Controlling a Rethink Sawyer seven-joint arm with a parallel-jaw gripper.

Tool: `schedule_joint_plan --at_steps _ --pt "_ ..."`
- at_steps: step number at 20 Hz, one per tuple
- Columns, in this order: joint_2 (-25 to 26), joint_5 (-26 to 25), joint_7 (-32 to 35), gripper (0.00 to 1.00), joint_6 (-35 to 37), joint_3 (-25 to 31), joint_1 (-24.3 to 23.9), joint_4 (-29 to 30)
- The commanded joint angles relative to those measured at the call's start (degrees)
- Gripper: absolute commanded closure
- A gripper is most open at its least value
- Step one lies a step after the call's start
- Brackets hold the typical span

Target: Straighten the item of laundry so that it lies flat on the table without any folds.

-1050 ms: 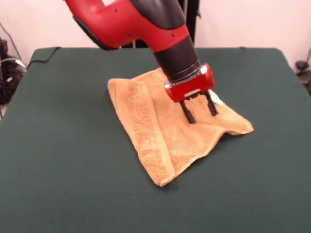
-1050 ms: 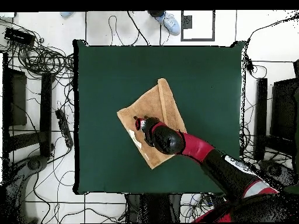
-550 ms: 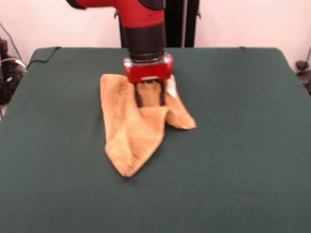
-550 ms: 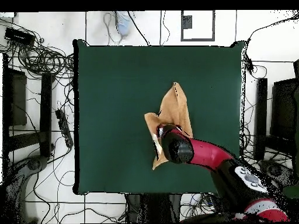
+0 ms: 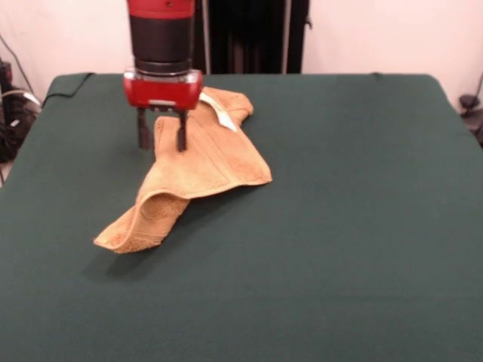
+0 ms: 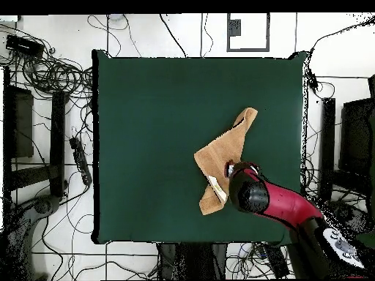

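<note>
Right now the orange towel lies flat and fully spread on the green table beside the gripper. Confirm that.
Not flat. The front view shows the towel bunched and folded over itself, trailing to a narrow rumpled end. It does lie on the green table, with the gripper at its edge.

The red and black arm comes straight down at the upper left, its gripper (image 5: 160, 140) pointing at the table (image 5: 362, 226) with two dark fingers (image 5: 181, 139) standing apart. The golden-orange towel (image 5: 200, 170) lies bunched and folded on the dark green cloth, one finger at its left edge, the other just off it. A small white tag (image 5: 224, 121) shows near the towel's far end, and a narrow rolled corner trails toward the near left
</note>
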Motion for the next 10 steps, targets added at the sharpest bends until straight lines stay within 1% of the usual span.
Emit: schedule_joint_plan --at_steps 1,5,10 --pt "1.6 0.5 9.3 0.0 -0.8 1.0 -0.2 -1.7" --pt "1.4 0.2 9.3 0.0 -0.9 1.4 -0.9 -0.7" --pt "1.4 0.1 8.2 0.0 0.5 3.7 -2.9 -0.1"
